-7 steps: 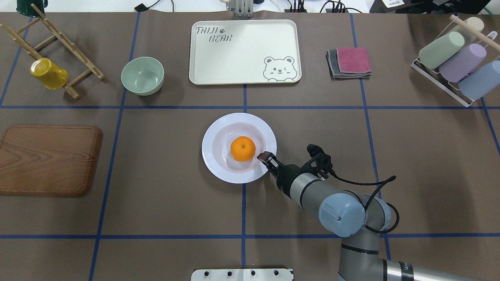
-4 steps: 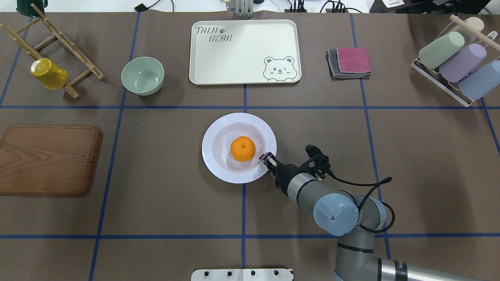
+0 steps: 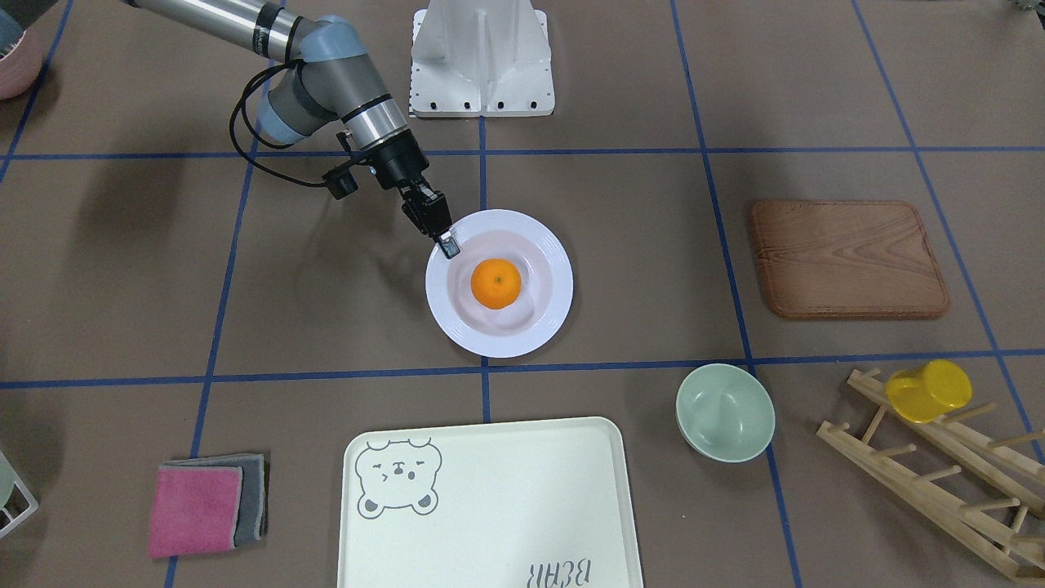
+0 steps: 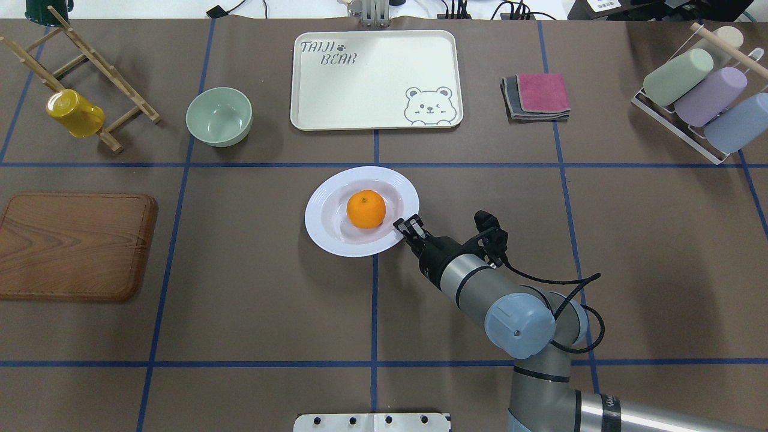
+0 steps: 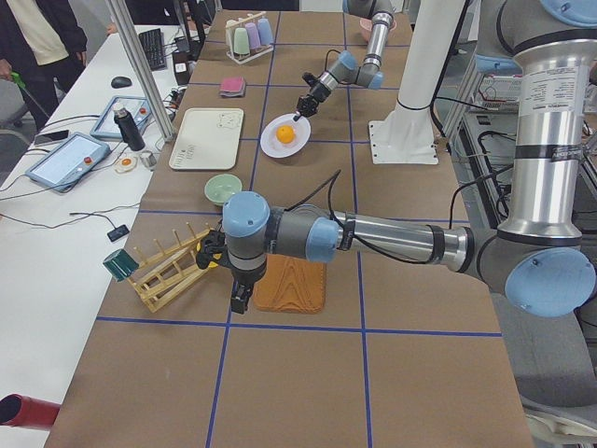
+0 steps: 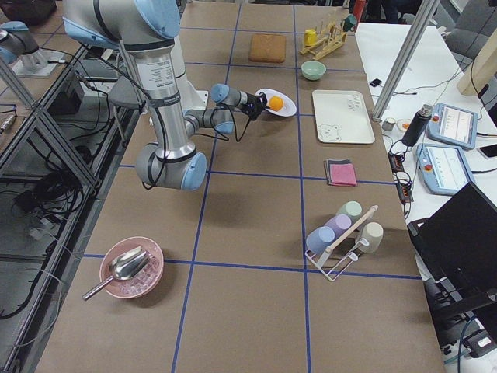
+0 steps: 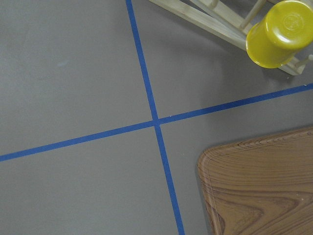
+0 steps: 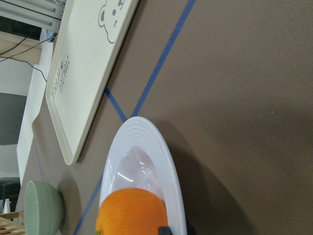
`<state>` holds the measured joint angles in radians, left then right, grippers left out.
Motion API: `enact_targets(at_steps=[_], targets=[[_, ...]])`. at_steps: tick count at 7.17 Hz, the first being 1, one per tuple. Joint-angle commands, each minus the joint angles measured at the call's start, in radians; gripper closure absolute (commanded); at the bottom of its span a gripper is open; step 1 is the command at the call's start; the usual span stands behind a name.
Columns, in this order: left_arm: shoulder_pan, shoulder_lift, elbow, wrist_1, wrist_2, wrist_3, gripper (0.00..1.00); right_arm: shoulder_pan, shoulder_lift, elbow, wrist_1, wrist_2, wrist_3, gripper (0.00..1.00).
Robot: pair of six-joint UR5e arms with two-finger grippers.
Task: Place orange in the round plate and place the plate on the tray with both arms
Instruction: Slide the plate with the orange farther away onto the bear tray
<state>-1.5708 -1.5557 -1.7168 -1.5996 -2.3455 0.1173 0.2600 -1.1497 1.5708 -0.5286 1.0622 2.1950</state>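
Note:
The orange [image 4: 366,209] lies in the sunken centre of the round plate [image 4: 324,225], which sits mid-table and looks tilted. My right gripper [image 4: 408,227] is shut on the plate's rim at its near right edge; the front view shows the same gripper [image 3: 445,243], the plate [image 3: 490,343] and the orange [image 3: 495,282]. The right wrist view has the plate rim [image 8: 146,137] and the orange [image 8: 132,213] close up, with the tray [image 8: 83,73] beyond. The tray [image 4: 372,84] lies at the far centre, apart from the plate. My left gripper [image 5: 238,301] hangs beside the wooden board; I cannot tell its state.
A pale green bowl [image 4: 219,116] stands left of the tray. A wooden board [image 4: 75,245] lies at the left. A yellow cup [image 4: 75,113] hangs on a wooden rack. Folded cloths [image 4: 537,96] lie right of the tray, and a cup rack [image 4: 702,96] stands far right.
The plate with the orange has shifted toward the tray and now looks tilted. My right gripper moved with it, holding the rim.

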Motion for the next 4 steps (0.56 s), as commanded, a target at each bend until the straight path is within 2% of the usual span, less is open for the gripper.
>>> enact_targets(at_steps=[1,3,4], targets=[[0.000,0.005,0.006,0.010,0.006,-0.004,0.02,0.007,-0.004,-0.009,0.106,-0.080,0.017,1.00],[-0.003,0.095,-0.018,0.003,0.000,-0.001,0.02,0.036,0.008,-0.008,0.151,-0.114,0.020,1.00],[-0.005,0.109,-0.045,0.006,0.002,-0.002,0.02,0.074,0.028,-0.021,0.154,-0.116,0.023,1.00]])
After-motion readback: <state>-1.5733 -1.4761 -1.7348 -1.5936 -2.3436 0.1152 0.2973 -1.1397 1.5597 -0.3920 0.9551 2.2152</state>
